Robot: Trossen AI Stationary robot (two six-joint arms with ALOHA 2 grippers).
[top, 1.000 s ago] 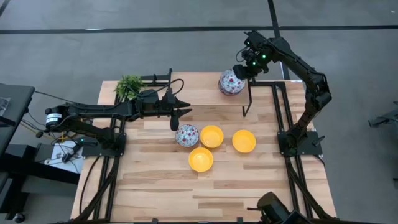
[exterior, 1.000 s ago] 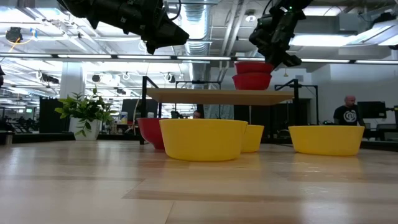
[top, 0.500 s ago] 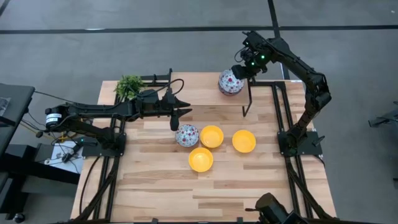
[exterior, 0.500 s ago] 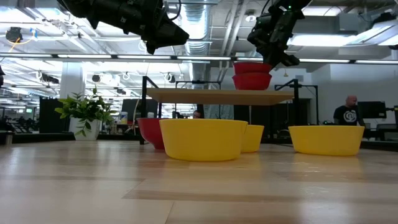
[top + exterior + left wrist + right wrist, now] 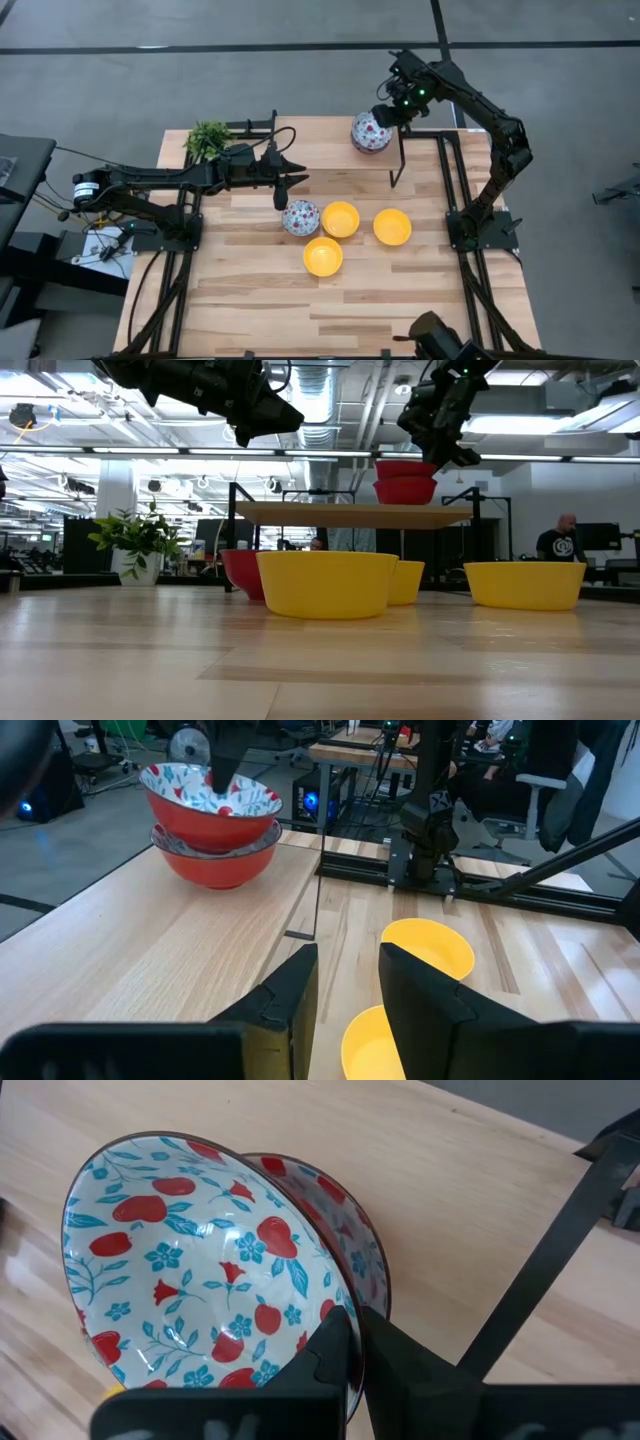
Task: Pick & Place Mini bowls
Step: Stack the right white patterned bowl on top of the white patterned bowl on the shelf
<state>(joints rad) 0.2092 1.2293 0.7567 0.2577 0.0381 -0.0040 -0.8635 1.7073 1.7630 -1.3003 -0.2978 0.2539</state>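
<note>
Held bowl: I have a floral bowl (image 5: 195,1285) pinched by its rim, tilted, sitting in a second floral bowl (image 5: 345,1230) of the same pattern on the raised shelf (image 5: 350,513).
Stack position: I see the pair (image 5: 371,132) at the far end of the shelf, well beyond the yellow bowls; from table height both show red outsides (image 5: 406,480).
Right gripper: my right gripper (image 5: 345,1345) is clamped tight on the upper bowl's rim, one finger inside, one outside, directly above the stack.
Third floral bowl: I see it (image 5: 300,217) on the table (image 5: 250,300), touching the middle yellow bowl on the side facing the plant.
Yellow bowls: three; the middle one (image 5: 340,219) is beside the floral bowl, another (image 5: 392,227) lies near it on the side away from the plant, the third (image 5: 323,257) is just beside the middle one, nearer the table's front.
Left gripper: my left gripper (image 5: 347,982) hangs above the table just beside the third floral bowl, jaws partly apart with nothing between them.
Plant: a small green potted plant (image 5: 207,138) stands at the far corner, well apart from the yellow bowls.
Background: a person (image 5: 560,542) shows beyond the table.
</note>
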